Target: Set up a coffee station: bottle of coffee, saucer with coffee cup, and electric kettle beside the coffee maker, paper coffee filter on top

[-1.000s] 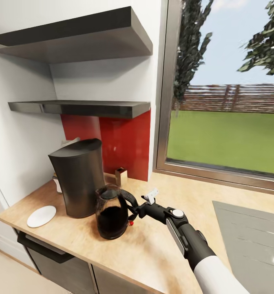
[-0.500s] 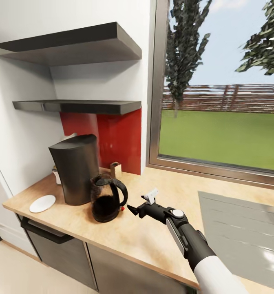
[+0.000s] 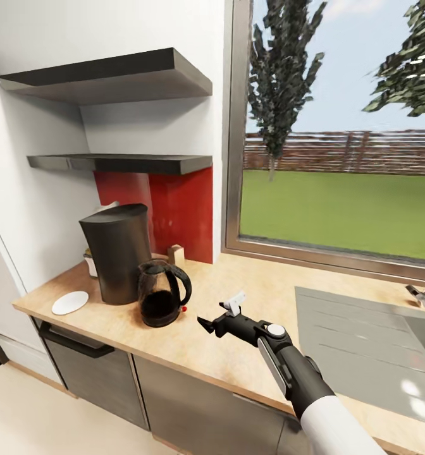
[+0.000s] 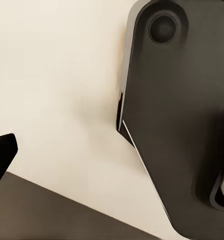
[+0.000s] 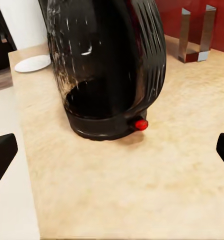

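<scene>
Coffee maker stood upright on the light-wood bench, near its end by the white wall, below the lower black shelf. Using the coffee maker as the landmark: the electric kettle sat just beside it on the window side and a little nearer the bench's front edge, so close that I could not tell whether the two touched; its loop handle and small red switch faced away from the coffee maker, toward the right end effector. The saucer lay flat on the bench on the coffee maker's other side, near the front edge and apart from the machine. A small white item peeked out behind the coffee maker against the wall, too hidden to identify. A small tan holder stood behind the coffee maker and kettle, against the red backsplash.

The right end effector hovered over the bench beyond the kettle, well apart from the coffee maker, with a clear gap to the kettle's handle. Its fingers were spread apart with nothing between them; in the right wrist view the kettle sat ahead between the two fingertips, red switch facing the camera, the saucer behind.

The left wrist view showed a dark robot part over pale floor; a single dark fingertip appeared at the edge, so I could not tell the left end effector's state.
</scene>
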Robot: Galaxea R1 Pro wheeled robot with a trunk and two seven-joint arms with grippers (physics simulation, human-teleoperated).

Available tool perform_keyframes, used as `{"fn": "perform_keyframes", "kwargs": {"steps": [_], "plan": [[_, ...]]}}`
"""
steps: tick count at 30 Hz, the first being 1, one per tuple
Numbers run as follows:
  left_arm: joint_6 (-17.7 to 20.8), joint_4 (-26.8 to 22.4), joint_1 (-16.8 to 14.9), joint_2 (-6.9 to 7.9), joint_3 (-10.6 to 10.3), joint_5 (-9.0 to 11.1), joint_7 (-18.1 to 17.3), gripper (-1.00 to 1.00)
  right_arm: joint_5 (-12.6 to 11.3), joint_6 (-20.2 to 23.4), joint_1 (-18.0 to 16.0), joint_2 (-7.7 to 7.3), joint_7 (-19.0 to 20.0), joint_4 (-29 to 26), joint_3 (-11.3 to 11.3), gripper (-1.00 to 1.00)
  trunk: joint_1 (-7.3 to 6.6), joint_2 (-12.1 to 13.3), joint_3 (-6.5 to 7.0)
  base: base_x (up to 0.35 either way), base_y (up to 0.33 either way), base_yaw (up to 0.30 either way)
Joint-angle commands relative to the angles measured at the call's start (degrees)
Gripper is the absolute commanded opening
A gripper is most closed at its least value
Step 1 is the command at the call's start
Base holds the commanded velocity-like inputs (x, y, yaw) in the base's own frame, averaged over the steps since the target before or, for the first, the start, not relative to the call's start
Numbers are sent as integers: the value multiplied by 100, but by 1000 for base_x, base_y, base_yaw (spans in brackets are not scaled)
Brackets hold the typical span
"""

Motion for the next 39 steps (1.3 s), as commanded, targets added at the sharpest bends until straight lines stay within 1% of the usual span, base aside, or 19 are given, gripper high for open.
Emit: {"fn": "perform_keyframes", "kwargs": {"steps": [1, 16, 17, 18, 19, 21, 22, 23, 26, 30, 32, 33, 34, 37, 39], "plan": [[-12, -4, 2, -2, 47, -60, 8, 100, -11, 42, 0, 1, 16, -7, -4, 100, 1, -3, -1, -50, -11, 0], [-36, -81, -12, 0, 40, -61, 1, 100, -13, 42, 0, -1, 16, -25, -23, 100, 1, -3, -1, -13, -3, 0], [-40, -91, -26, -4, 38, -64, -1, 100, -13, 45, 0, -3, 15, -34, -60, 100, 1, -3, -1, -147, -65, 0], [-43, -99, -43, -10, 36, -65, -3, 100, -12, 47, 0, -5, 14, -41, -154, 100, 1, -3, -1, -196, -90, 0], [-45, -106, -55, -13, 35, -66, -6, 100, -12, 48, 0, -6, 15, -45, -263, 100, 1, -3, -1, -227, -106, 0], [-52, -113, -72, -12, 28, -73, -11, 100, -8, 57, 0, -7, 16, -52, -573, 100, 1, -3, 0, -261, -104, -37], [-53, -114, -75, -12, 27, -75, -12, 100, -7, 59, 0, -7, 16, -56, -656, 100, 1, -3, 1, -285, -75, -101], [-55, -116, -79, -11, 26, -79, -15, 100, -6, 65, 0, -9, 16, -61, -816, 100, 1, -3, 4, -303, -48, -160], [-109, -123, -88, -5, 19, -83, -23, 100, -2, 73, 0, -35, 11, -80, -1077, 100, 1, -3, 13, -284, -26, -209], [-357, -126, -93, -12, -3, -90, -40, 100, 12, 76, 0, -75, -11, -149, -1185, 100, 1, -3, 29, -184, -8, -250], [-561, -127, -98, -11, -13, -93, -63, 100, 16, 77, 0, -216, -230, -232, -1242, 100, 1, -3, 38, -47, -2, -264], [-620, -127, -101, -10, -15, -91, -74, 100, 15, 77, 0, -314, -453, -299, -1278, 100, 1, -3, 43, -19, -1, -266], [-642, -127, -101, -10, -13, -89, -78, 100, 15, 79, 0, -359, -595, -348, -1292, 100, 1, -3, 47, -12, 0, -267], [-678, -127, -103, -10, 2, -82, -83, 100, 18, 89, 0, -417, -838, -471, -1303, 100, 1, -3, 61, -7, 0, -267], [-694, -131, -103, -30, 15, -79, -84, 100, 21, 98, 0, -451, -915, -520, -1314, 100, 1, -3, 70, -2, 0, -268]]}}
